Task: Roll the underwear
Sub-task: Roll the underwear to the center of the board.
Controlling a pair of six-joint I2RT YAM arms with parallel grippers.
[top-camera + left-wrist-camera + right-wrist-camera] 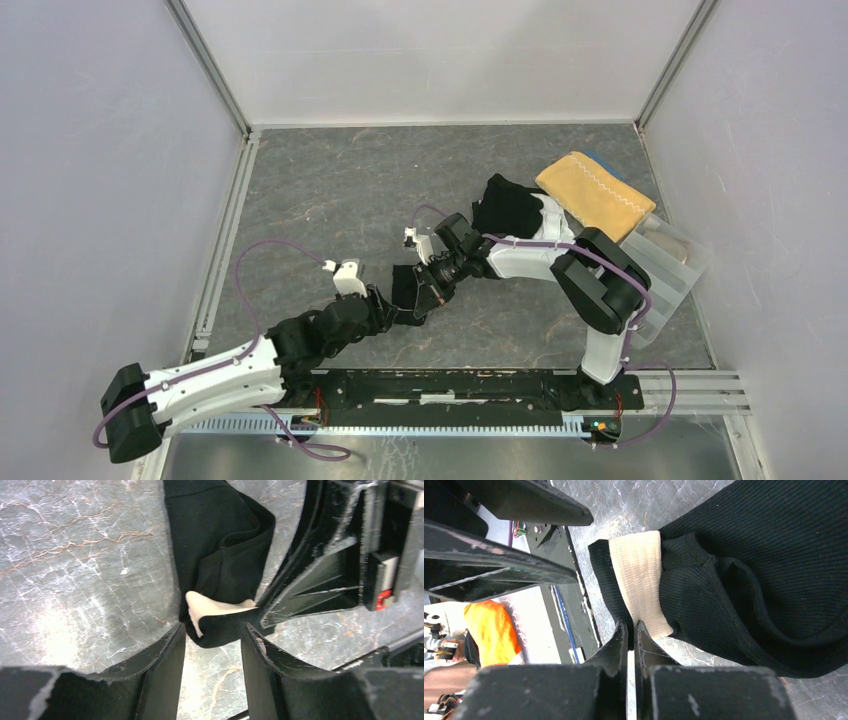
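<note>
From above, the black underwear (403, 283) is seen lying near the middle of the grey marbled counter (330, 190), between the two arms. It is met from the near left by the left fingers (395, 312) and from the right by the right fingers (432, 288). A heap of black and white garments (510, 205) is seen further back on the right. Beside it a yellow towel (595, 190) is laid over the far end of a clear tray (670, 270).

In the left wrist view, the left fingers (160, 665) are held apart, and the folded near end of the black underwear (220, 535) sits just at their tips. A pale lining (210, 609) is exposed at that fold. The right fingers (310, 580) are seen touching the cloth at the right end of the lining. The counter (75, 555) is bare to the left.

In the right wrist view, the right fingers (616, 650) are pressed together and clamped on the edge of the black underwear (764, 555), right where the pale lining (639, 575) ends. The rest of the cloth is spread to the right in loose folds. The left fingers (499, 570) are seen at the upper left, above the counter (624, 500).
</note>
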